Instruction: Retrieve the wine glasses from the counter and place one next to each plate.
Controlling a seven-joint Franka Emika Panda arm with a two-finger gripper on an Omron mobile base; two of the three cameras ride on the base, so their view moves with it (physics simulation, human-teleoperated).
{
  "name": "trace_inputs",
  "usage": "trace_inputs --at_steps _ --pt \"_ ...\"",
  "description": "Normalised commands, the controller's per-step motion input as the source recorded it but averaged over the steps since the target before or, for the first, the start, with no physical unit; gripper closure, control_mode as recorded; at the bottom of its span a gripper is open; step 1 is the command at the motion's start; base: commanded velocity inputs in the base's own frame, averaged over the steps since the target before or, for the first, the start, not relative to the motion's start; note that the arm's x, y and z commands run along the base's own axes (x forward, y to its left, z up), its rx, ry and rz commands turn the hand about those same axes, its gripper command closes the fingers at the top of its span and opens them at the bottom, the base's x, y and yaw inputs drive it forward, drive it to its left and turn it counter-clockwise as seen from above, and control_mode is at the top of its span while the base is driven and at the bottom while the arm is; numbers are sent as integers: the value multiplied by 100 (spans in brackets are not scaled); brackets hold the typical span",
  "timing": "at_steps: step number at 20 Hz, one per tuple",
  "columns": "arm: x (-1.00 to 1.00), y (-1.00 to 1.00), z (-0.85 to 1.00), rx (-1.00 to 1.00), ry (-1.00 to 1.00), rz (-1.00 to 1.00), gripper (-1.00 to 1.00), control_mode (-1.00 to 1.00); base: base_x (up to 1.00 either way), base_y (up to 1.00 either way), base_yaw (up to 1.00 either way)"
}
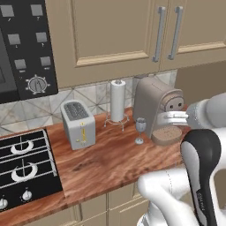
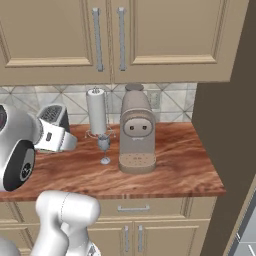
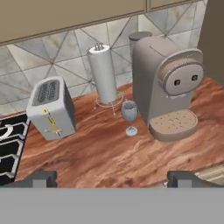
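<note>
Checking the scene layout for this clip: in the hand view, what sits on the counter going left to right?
Stove → toaster → paper towel roll → wine glass → coffee machine.

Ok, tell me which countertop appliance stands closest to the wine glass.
The coffee machine: it stands right beside the wine glass, while the toaster sits farther off, past the paper towel roll.

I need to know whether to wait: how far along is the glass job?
Nothing looks done: one wine glass stands on the counter, between the paper towel roll and coffee machine. The open gripper faces it, holding nothing. Grasping, carrying and placing by the plates remain.
</note>
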Motion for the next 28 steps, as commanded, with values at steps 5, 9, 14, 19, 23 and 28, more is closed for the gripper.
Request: trace_inputs --at_steps 5,9,14,19,23,28 --pt "52 16 -51 0 -4 -39 -100 -100 0 0 0" --pt "53 41 -47 0 0 -52 -100 -100 0 0 0" --pt "46 32 -35 8 0 -33 -100 -100 0 0 0" --pt "44 6 -30 3 -2 -1 -100 -100 0 0 0" --pt "45 0 -33 0 -2 1 -100 -100 0 0 0" --pt "47 1 -31 0 -1 0 -100 -100 0 0 0"
